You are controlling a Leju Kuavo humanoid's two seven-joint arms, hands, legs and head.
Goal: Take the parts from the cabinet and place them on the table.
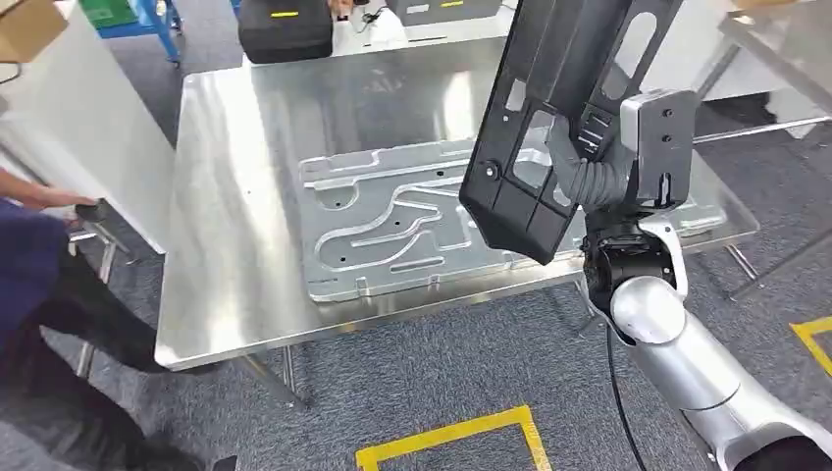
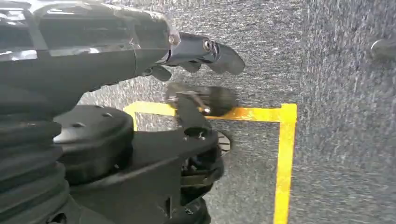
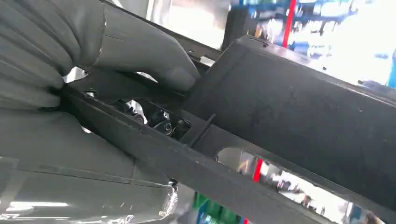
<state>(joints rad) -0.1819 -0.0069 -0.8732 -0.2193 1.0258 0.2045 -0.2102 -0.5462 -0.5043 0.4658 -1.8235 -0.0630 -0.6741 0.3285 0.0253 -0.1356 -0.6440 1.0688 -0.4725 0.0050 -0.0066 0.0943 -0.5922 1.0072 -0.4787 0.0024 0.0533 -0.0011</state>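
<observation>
Fingers of the right hand [image 1: 589, 162] grasping the black panel [image 1: 559, 118] are mostly hidden behind it.

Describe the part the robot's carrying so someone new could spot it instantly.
Find the shiny steel table; a stamped silver panel lies flat on it. Above the table's right side, the right hand holds a black plastic part tilted in the air. It is dark, with cut-out openings, and airborne.
</observation>
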